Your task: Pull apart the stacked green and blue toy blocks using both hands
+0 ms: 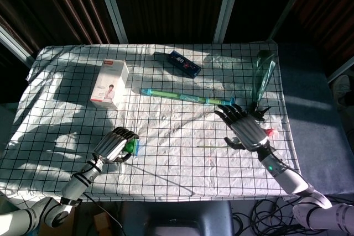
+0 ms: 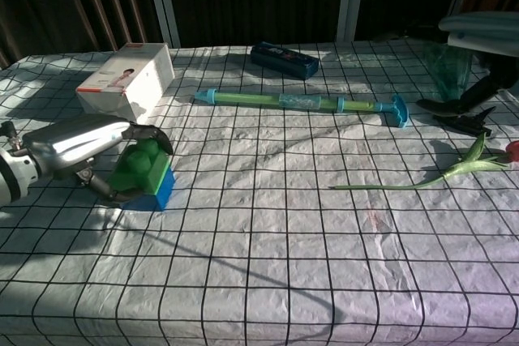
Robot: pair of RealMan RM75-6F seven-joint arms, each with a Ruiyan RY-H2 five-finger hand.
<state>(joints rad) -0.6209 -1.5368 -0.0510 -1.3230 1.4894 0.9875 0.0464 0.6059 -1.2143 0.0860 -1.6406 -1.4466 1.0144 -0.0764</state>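
Note:
The green block [image 2: 136, 168] sits stacked on the blue block [image 2: 160, 191] at the front left of the checked cloth; the pair stands flat. My left hand [image 2: 85, 141] curls its fingers [image 2: 156, 137] over the top of the green block, with the thumb at the stack's near left side. In the head view the left hand [image 1: 114, 145] covers most of the stack, leaving only a green part and a blue edge showing. My right hand [image 1: 244, 128] hovers open, fingers spread, far to the right by the flower; the chest view shows only its edge [image 2: 482, 30].
A white box [image 1: 110, 84] stands behind the blocks. A long green-and-blue tube [image 1: 185, 97] lies across the middle, with a dark blue box [image 1: 184, 63] behind it. A flower [image 2: 454, 168] lies at the right near a green glass vase [image 1: 261, 75].

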